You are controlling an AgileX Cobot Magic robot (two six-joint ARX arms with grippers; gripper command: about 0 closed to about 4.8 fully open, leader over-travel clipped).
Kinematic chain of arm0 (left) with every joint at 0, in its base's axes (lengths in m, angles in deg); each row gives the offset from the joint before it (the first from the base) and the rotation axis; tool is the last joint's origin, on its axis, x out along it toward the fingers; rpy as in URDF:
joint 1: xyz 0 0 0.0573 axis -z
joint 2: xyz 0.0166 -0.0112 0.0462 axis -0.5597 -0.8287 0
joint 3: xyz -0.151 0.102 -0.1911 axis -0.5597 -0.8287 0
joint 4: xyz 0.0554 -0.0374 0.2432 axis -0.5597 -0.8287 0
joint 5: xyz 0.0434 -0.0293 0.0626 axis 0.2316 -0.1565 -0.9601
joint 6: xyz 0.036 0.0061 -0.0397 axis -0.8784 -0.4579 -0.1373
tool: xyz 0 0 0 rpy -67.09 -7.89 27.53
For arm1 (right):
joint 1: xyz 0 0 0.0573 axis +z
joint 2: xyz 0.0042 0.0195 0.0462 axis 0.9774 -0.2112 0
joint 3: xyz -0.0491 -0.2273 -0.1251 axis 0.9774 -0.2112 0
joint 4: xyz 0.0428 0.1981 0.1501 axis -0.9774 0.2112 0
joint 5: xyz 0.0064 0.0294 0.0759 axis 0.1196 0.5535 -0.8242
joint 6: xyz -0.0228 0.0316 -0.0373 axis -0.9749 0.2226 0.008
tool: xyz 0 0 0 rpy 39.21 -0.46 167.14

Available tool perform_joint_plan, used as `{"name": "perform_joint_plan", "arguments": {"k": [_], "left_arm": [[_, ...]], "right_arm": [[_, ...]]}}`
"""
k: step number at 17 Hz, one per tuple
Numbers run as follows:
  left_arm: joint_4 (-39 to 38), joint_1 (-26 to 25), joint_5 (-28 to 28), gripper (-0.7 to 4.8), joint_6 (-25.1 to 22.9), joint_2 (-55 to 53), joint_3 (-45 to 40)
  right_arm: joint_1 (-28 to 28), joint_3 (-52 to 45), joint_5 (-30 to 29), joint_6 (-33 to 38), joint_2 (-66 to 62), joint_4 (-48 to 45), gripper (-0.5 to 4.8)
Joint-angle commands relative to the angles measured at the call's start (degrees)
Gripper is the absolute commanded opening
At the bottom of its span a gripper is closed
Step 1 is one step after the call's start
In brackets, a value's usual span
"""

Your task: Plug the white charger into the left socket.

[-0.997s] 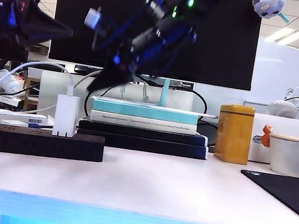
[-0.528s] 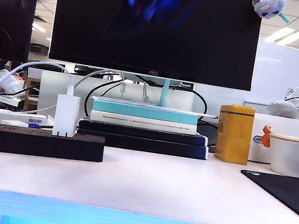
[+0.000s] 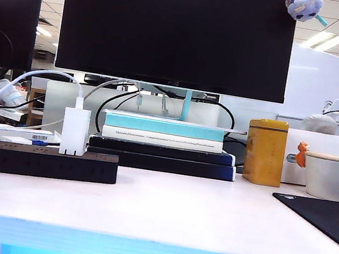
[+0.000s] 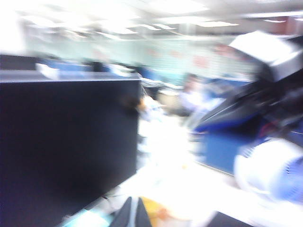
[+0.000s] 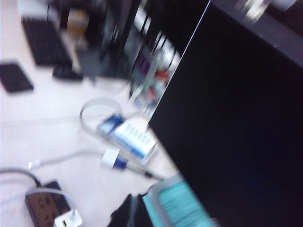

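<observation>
The white charger (image 3: 74,131) stands upright on the top of the black power strip (image 3: 41,161) at the table's left, its thin white cable arching up and away to the left. The socket under it is hidden. Neither arm shows in the exterior view. In the blurred left wrist view my left gripper (image 4: 135,215) is high above the table with its dark fingers together and nothing between them. My right gripper (image 5: 134,213) is likewise shut and empty, high up beside the monitor, with the charger (image 5: 67,219) and the strip (image 5: 45,203) far below it.
A large black monitor (image 3: 177,31) fills the back. Under it lies a stack of books (image 3: 162,140) on flat black boxes. To the right stand a yellow tin (image 3: 265,151) and a beige cup (image 3: 333,177); a black mat (image 3: 329,220) covers the right corner.
Both arms, seen above the strip and in front of the monitor a second ago, have swung up out of the exterior view. The charger has stayed upright on the strip.
</observation>
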Motion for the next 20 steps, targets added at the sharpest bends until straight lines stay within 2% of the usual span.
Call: {"name": "perform_joint_plan", "arguments": {"k": [1,3,4,6,8,10,12,14,16,18,20], "left_arm": [[-31.7,-0.1,-22.0,-0.05,-18.2,17.0,0.1],[-44.8,-0.1,-29.1,-0.05,-24.4,25.9,0.0],[-49.6,-0.1,-31.7,-0.05,-25.7,28.9,0.0],[-53.8,-0.1,-35.6,-0.05,-26.4,33.3,-1.7],[-53.6,-0.1,-37.4,-0.05,-26.4,37.3,-7.7],[-50.2,-0.1,-37.4,-0.05,-24.7,39.2,-15.5],[-41.0,-0.1,-37.5,-0.05,-20.5,39.8,-24.0],[-31.8,-0.1,-37.6,-0.05,-18.8,39.7,-31.9],[-26.5,-0.1,-38.1,-0.05,-17.2,39.7,-39.7],[-23.3,0.0,-37.9,-0.05,-15.4,39.7,-46.0],[-20.0,0.0,-38.0,-0.05,-15.9,39.7,-52.0]], "right_arm": [[0.0,0.3,5.5,3.3,8.7,1.0,0.00],[0.0,-0.9,7.3,5.7,12.8,3.2,0.00],[0.0,-3.3,8.1,5.9,14.9,3.3,-0.01],[0.0,-11.2,9.4,7.3,18.8,1.1,-0.01],[0.0,-25.1,11.4,10.1,24.8,-4.4,-0.01],[0.0,-40.9,12.5,12.2,32.3,-14.6,0.00],[0.0,-56.0,14.3,15.2,39.8,-25.9,0.00],[0.0,-69.4,16.8,15.2,46.1,-35.0,-0.01],[0.0,-81.5,17.5,16.1,50.2,-39.7,0.00],[0.0,-89.7,19.2,17.9,52.3,-40.9,0.00],[0.0,-97.5,22.1,19.8,53.1,-44.2,0.00]]}}
